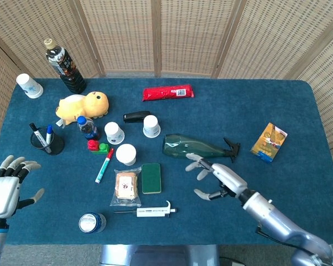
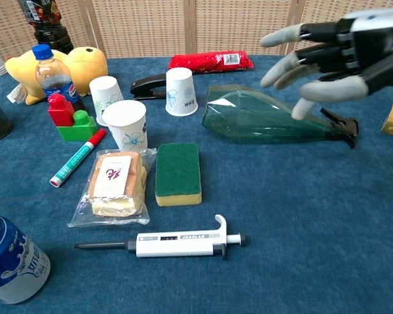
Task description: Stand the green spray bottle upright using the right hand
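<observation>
The green spray bottle [image 1: 195,147] lies on its side near the middle of the blue table [image 1: 277,100], a translucent dark-green body with its wide base pointing left and its black trigger nozzle pointing right. The right hand [image 1: 217,178] hovers just near of it, fingers spread, holding nothing. At the table's near left edge, the left hand [image 1: 4,188] is likewise spread and holds nothing.

Both the left hand [image 1: 3,191] and right hand [image 1: 219,178] had white shells, dark finger segments, pale grey fingertips; the right forearm was silver-grey.
</observation>
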